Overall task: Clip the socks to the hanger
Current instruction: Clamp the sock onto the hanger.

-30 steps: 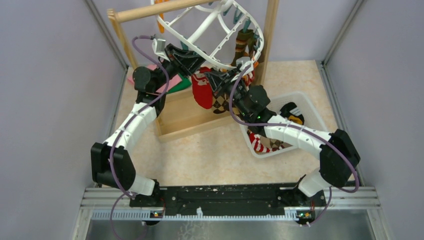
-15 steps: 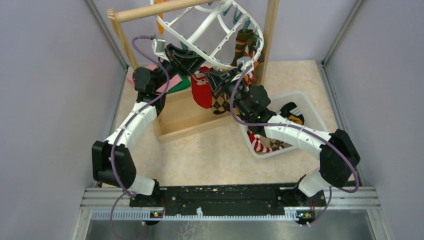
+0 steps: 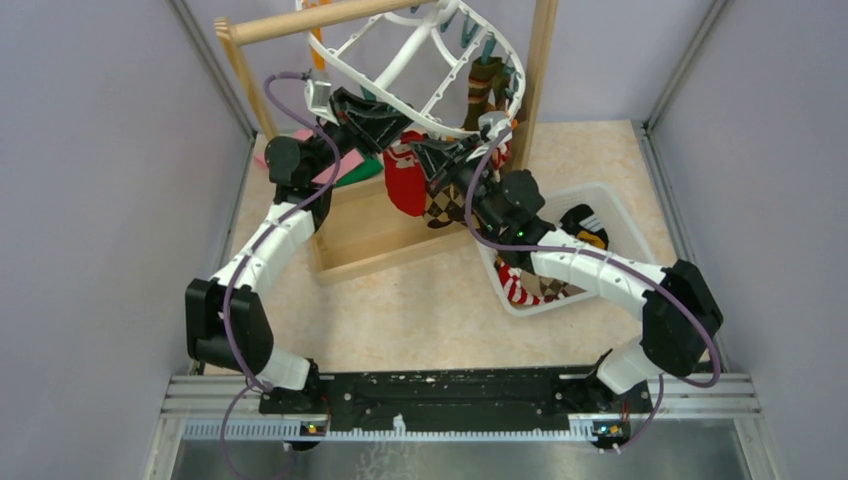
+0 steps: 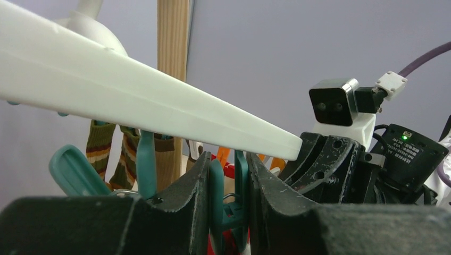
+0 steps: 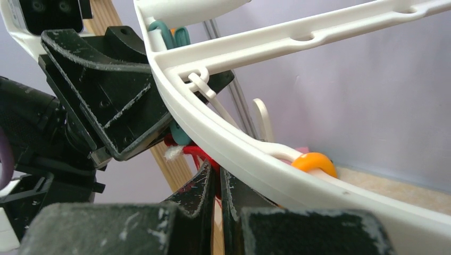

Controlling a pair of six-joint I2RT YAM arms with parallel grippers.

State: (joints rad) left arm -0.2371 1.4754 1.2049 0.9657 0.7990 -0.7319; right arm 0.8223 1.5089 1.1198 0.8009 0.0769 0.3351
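The white oval hanger (image 3: 400,60) hangs tilted from a wooden pole at the back. My left gripper (image 3: 392,122) is shut on a teal clip (image 4: 227,204) under the hanger's near rim (image 4: 149,106). My right gripper (image 3: 420,155) is shut on the red-and-white sock (image 3: 404,182), holding its red edge (image 5: 198,155) up just below the rim (image 5: 234,143), beside the teal clip (image 5: 180,136). A brown argyle sock (image 3: 440,205) hangs beside it. A brown-green striped sock (image 3: 488,88) is clipped at the right side and shows in the left wrist view (image 4: 111,154).
The wooden rack's pole (image 3: 320,18) and posts (image 3: 540,60) hold the hanger over a wooden base (image 3: 370,235). A white basket (image 3: 620,215) at the right holds more socks. Pink and green cloths (image 3: 345,168) lie at the back left. An orange clip (image 5: 314,162) sits on the rim.
Both grippers and the hanger's near rim have hardly moved; the holds are the same.
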